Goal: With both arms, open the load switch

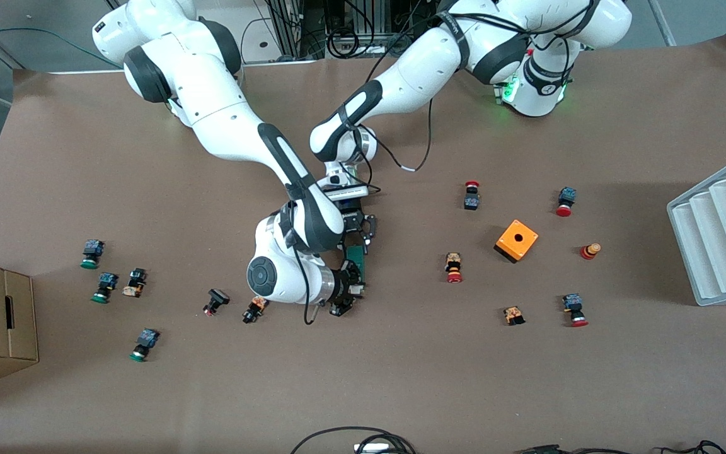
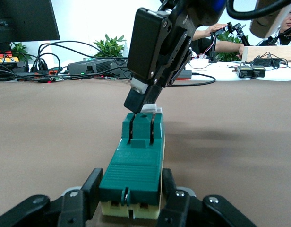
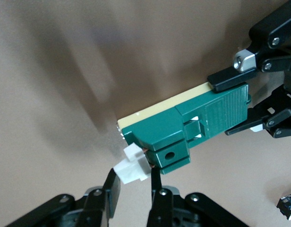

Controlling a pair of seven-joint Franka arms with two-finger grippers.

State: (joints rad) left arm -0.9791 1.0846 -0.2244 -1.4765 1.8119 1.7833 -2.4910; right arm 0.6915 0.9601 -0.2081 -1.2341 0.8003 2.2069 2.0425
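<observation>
Held above the brown table (image 1: 401, 378) near its middle, the load switch (image 1: 357, 260) runs its long axis toward and away from the front camera, and both arms have it at opposite ends. The left gripper (image 2: 129, 191) has its fingers (image 2: 91, 187) closed on the two long sides of the end farther from the front camera, holding the green body above the table. The right gripper (image 3: 132, 182), at the end nearer the front camera, has its fingers (image 3: 112, 187) pinched on the small white lever (image 3: 132, 168) that juts out of that end; in the left wrist view it comes down at a slant onto the same tab. So the lever lies straight out along the bar's axis from the left fingers, and the opening move looks likely to be the right arm's, pulling or tipping the tab while the left holds. The paper-covered surface lies below, so the bar might drop if the hold slackens. Room is fair: a small black and orange push button (image 1: 254, 309) sits toward the right arm's end, the orange box (image 1: 517, 240) well apart.
</observation>
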